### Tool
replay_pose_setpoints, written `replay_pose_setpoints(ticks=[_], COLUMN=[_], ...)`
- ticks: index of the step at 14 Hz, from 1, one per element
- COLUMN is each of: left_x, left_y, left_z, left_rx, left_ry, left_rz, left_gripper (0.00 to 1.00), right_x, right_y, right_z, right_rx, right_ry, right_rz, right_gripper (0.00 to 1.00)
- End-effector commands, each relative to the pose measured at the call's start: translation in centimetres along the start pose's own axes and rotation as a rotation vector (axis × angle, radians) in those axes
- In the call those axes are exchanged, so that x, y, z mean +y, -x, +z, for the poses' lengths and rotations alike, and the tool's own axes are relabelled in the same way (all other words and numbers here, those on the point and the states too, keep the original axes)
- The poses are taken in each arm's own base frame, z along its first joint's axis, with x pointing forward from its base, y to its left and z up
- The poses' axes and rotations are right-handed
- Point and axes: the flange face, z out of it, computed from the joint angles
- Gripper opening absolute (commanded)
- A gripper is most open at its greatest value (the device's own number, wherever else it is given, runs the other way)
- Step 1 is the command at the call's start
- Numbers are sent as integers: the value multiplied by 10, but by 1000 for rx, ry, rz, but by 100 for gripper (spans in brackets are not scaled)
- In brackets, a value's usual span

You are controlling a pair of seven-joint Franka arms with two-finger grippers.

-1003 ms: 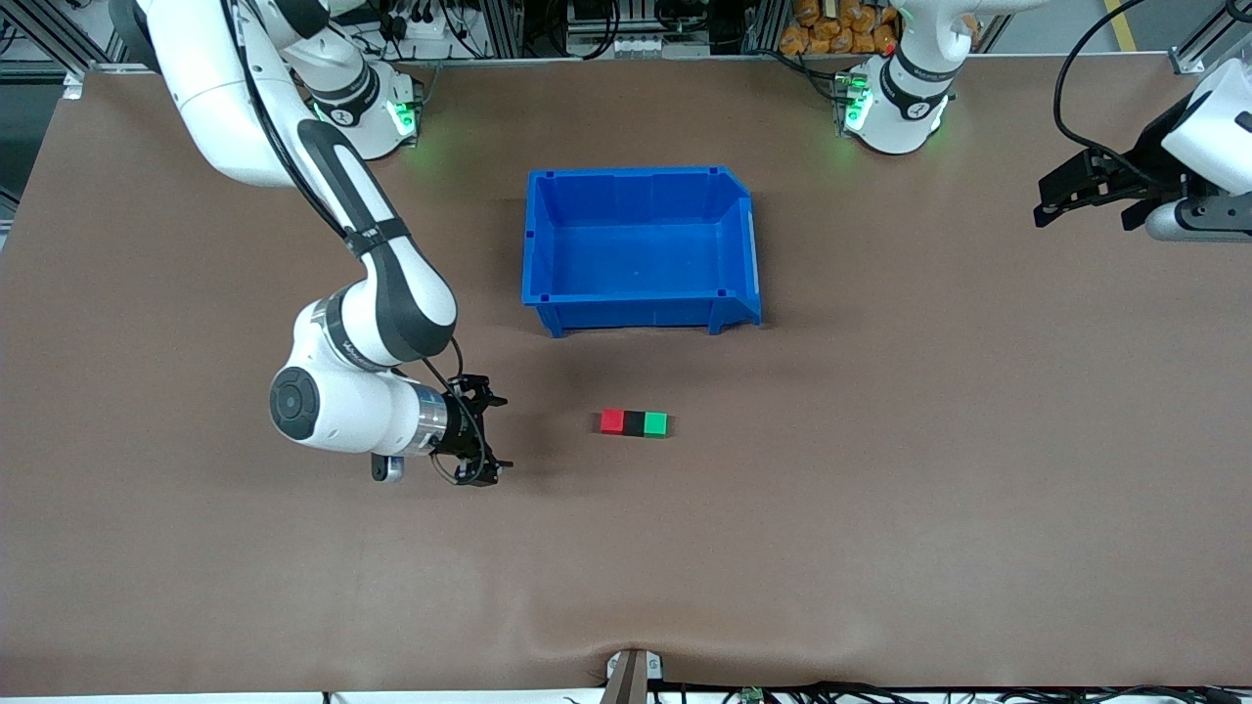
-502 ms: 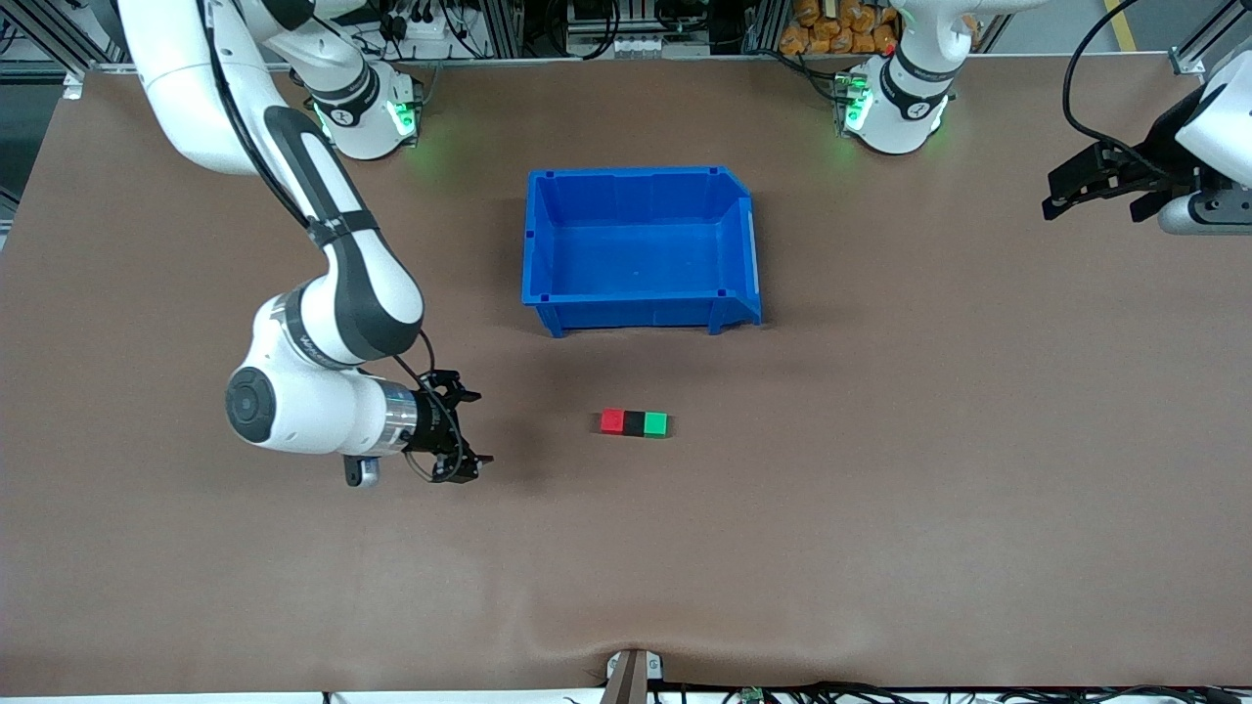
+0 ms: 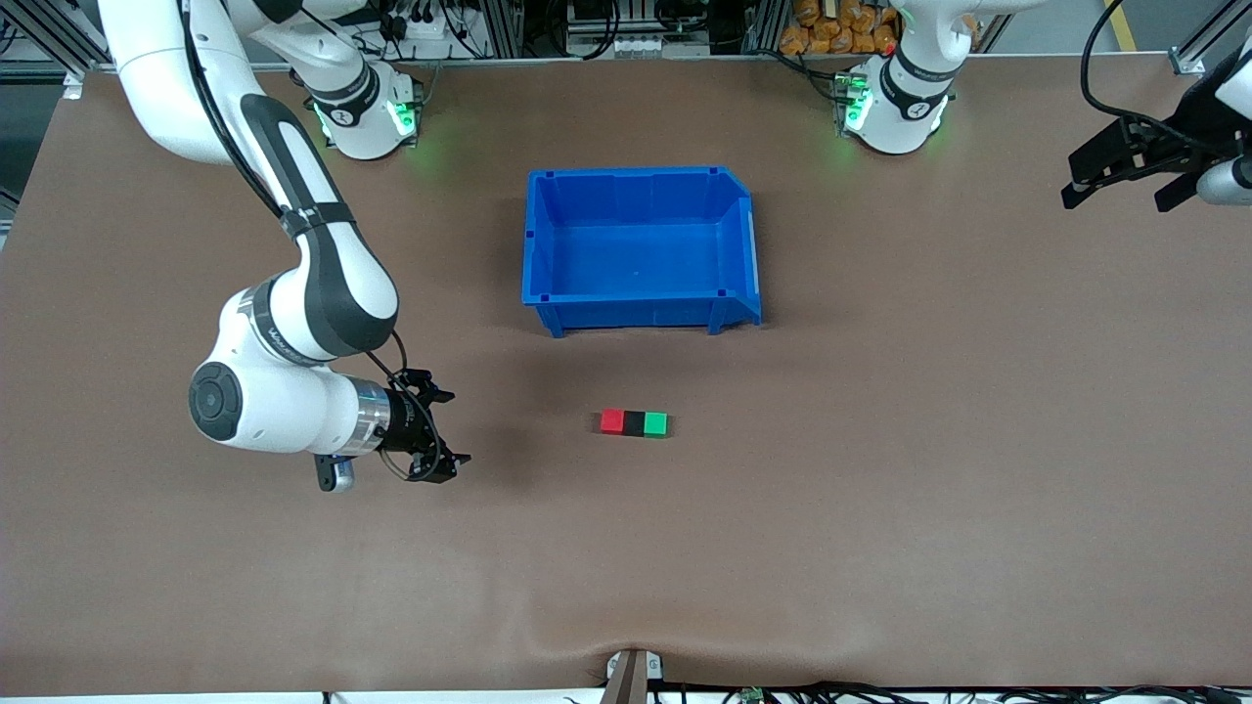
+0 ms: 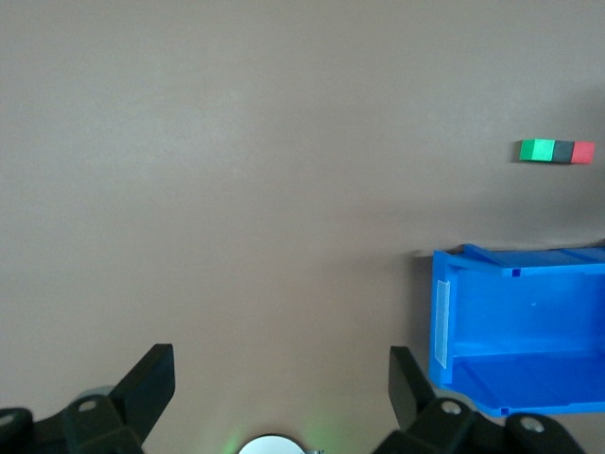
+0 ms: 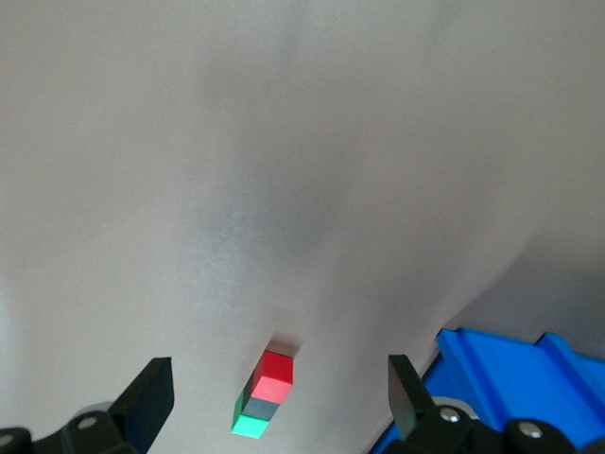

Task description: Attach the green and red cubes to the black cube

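Right hand (image 3: 437,428) is hanging wide open and empty over bare desk (image 3: 880,489), toward the right arm's end. Left hand (image 3: 1115,176) is spread wide too, holding nothing, above the desk's edge at the left arm's end. Red cube (image 3: 612,421), black cube (image 3: 634,423) and green cube (image 3: 655,423) are sitting touching in one row, black between, nearer the camera than the blue bin (image 3: 641,308). Brown covering is wrinkling slightly at the near edge.

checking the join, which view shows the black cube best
The front view: the black cube sits plainly between the red cube and green cube. The left wrist view shows it small, the right wrist's foreshortened.
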Motion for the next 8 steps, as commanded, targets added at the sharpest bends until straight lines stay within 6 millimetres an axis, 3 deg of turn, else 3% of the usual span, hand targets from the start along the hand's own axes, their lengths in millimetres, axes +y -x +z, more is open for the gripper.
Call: replay_pose_setpoints(ticks=[1,3,6,8], left_x=[5,7,35,39], left_y=[2,3,8,7], left_z=[3,0,-1,2], left_rx=[-36,-31,-35,-42], left_ry=[13,14,8,8], left_rz=[24,35,87,105], left_gripper=[100,100,100,100], right_x=[11,15,19,22], right_y=[-8,-14,-21,-23], right_z=[-20,-26,-33,-36], right_rx=[1,-4,18,31], right_ry=[16,35,52,75], right_rz=[-58,-103,-147,-177], right_gripper=[100,100,100,100])
